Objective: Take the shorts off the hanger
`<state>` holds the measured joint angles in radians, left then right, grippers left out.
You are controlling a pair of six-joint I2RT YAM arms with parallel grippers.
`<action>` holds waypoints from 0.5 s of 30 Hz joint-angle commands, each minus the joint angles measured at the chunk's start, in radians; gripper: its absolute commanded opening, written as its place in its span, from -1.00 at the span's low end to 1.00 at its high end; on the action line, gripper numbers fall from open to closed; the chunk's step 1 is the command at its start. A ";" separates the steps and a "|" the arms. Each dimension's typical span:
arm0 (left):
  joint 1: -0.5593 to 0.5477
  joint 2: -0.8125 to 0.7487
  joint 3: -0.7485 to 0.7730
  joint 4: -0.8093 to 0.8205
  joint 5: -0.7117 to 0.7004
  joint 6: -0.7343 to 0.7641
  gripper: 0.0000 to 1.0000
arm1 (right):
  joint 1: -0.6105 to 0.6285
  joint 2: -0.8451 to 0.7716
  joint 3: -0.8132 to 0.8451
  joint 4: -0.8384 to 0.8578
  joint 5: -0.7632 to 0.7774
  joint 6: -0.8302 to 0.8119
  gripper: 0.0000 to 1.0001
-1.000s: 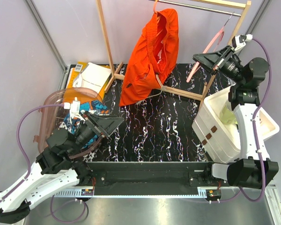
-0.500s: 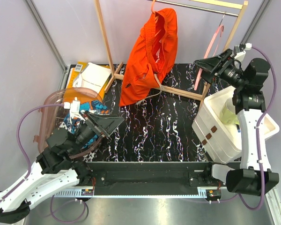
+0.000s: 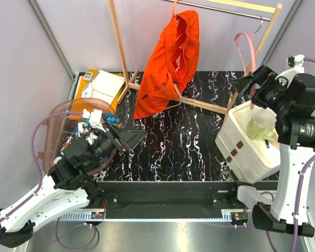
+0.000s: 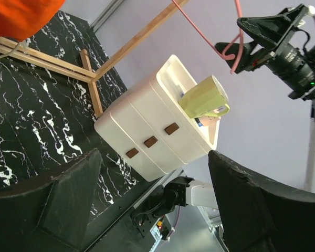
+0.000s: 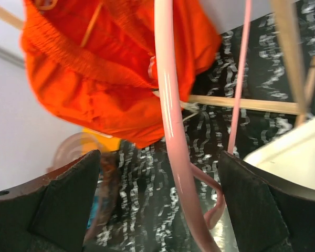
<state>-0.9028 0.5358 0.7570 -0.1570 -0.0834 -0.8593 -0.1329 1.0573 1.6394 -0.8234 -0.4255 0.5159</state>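
Observation:
The bright orange shorts [image 3: 170, 60] hang bunched on a hanger from the metal rail [image 3: 220, 7] of the wooden rack; they also show in the right wrist view [image 5: 110, 89]. The patterned shorts [image 3: 109, 120] lie in the clear basket [image 3: 58, 118] at the left. An empty pink hanger [image 3: 247, 44] dangles from the rail. My right gripper [image 3: 251, 84] is open just below it, and the hanger's pink bar [image 5: 170, 131] passes loose between the spread fingers [image 5: 58, 199]. My left gripper [image 3: 128, 139] hovers open beside the basket, holding nothing.
A white drawer unit [image 3: 247, 142] with a green mug [image 3: 260, 125] on top stands at the right, beneath my right arm. The rack's wooden foot [image 3: 205, 104] crosses the black marbled table. A white box [image 3: 107, 84] and yellow items sit at the back left.
My right gripper opened, let go of the pink hanger and drew back to the right. The hanger swung back under the rail. My left gripper shifted slightly right.

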 commanded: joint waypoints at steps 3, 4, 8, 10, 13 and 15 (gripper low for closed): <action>0.001 0.023 0.054 0.011 0.019 0.046 0.73 | 0.039 -0.028 0.042 -0.155 0.243 -0.148 1.00; 0.001 0.024 0.054 0.010 0.019 0.048 0.73 | 0.045 -0.031 0.043 -0.158 0.261 -0.157 1.00; -0.001 0.032 0.047 0.008 0.016 0.048 0.73 | 0.094 -0.026 0.071 -0.168 0.391 -0.206 0.99; 0.001 0.033 0.047 0.013 0.019 0.043 0.73 | 0.122 -0.011 0.091 -0.169 0.421 -0.237 1.00; 0.001 0.043 0.048 0.022 0.028 0.043 0.73 | 0.127 0.010 0.134 -0.160 0.442 -0.266 0.99; 0.001 0.043 0.050 0.022 0.036 0.042 0.73 | 0.127 0.030 0.154 -0.142 0.378 -0.269 1.00</action>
<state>-0.9028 0.5720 0.7681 -0.1783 -0.0788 -0.8341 -0.0128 1.0607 1.7329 -0.9611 -0.0635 0.3031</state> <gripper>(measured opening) 0.858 0.994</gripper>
